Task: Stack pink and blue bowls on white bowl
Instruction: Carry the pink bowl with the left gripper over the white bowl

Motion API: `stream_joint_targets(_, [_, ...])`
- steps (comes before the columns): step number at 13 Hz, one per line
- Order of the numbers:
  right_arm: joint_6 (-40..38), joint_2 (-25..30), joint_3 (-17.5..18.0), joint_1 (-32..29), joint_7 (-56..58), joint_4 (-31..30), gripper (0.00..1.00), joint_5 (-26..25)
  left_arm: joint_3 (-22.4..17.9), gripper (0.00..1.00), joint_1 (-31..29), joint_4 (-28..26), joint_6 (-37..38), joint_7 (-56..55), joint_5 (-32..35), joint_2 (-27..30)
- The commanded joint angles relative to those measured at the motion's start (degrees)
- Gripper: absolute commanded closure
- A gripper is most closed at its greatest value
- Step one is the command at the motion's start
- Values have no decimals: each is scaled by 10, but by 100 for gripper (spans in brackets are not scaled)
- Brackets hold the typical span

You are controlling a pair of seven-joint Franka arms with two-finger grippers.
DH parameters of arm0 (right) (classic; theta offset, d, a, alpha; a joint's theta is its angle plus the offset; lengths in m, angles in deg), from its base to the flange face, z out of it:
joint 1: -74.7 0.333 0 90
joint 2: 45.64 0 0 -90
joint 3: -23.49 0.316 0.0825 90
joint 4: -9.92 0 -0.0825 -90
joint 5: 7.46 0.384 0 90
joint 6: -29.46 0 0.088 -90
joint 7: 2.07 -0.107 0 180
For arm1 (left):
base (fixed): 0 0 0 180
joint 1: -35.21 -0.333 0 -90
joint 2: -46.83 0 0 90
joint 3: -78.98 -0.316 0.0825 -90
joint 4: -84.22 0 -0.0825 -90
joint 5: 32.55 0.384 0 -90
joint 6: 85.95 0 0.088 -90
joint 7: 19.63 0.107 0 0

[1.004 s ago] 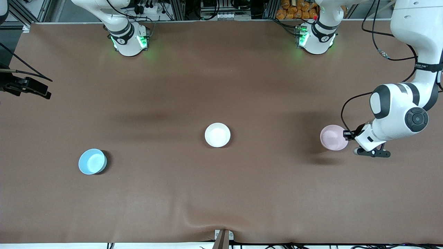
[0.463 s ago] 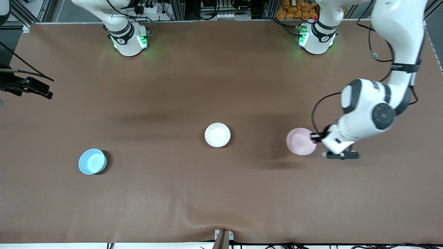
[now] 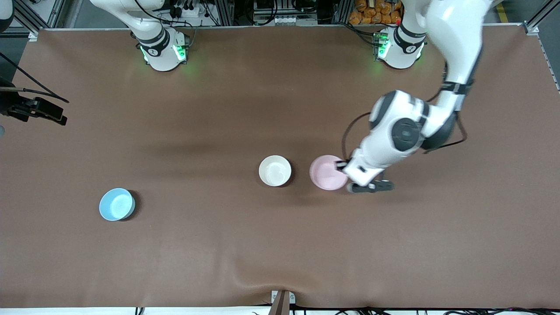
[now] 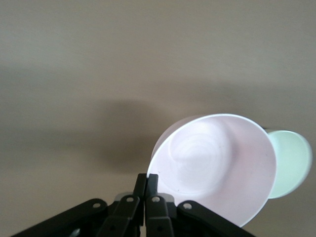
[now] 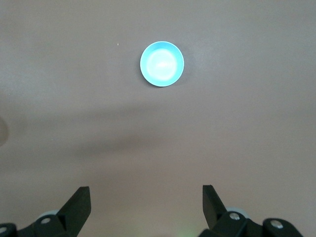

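My left gripper [image 3: 341,166] is shut on the rim of the pale pink bowl [image 3: 325,172]. The bowl hangs a little above the table, right beside the white bowl [image 3: 274,170], toward the left arm's end. In the left wrist view the fingers [image 4: 147,178] pinch the pink bowl [image 4: 217,163] at its edge, and the white bowl [image 4: 292,163] peeks out past it. The blue bowl [image 3: 117,204] sits alone toward the right arm's end, nearer the front camera. My right gripper [image 5: 145,193] is open and empty, high above the table, with the blue bowl [image 5: 162,64] far below it.
The brown table cloth [image 3: 280,245] has a wrinkle near its front edge. The two arm bases [image 3: 162,50] [image 3: 400,48] stand along the back edge. The right arm's black hand [image 3: 37,111] waits at the table's end.
The left arm has carried the pink bowl from the left arm's end of the table to a spot beside the white bowl. The right arm, the white bowl and the blue bowl have not moved.
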Motion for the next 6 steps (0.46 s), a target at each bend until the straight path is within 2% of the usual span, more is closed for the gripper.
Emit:
stream_joint_targets(1, [-5, 1, 3, -1, -4, 2, 0, -6, -5, 100, 43, 48, 13, -56, -16, -41])
stream_joint_targets(3, [-5, 1, 3, -1, -4, 1, 0, -6, -6, 100, 78, 66, 2, -110, -15, -62])
stream_joint_targets(6, [-7, 1, 3, -1, -4, 2, 0, -6, -6, 100, 100, 69, -27, -121, -18, -70])
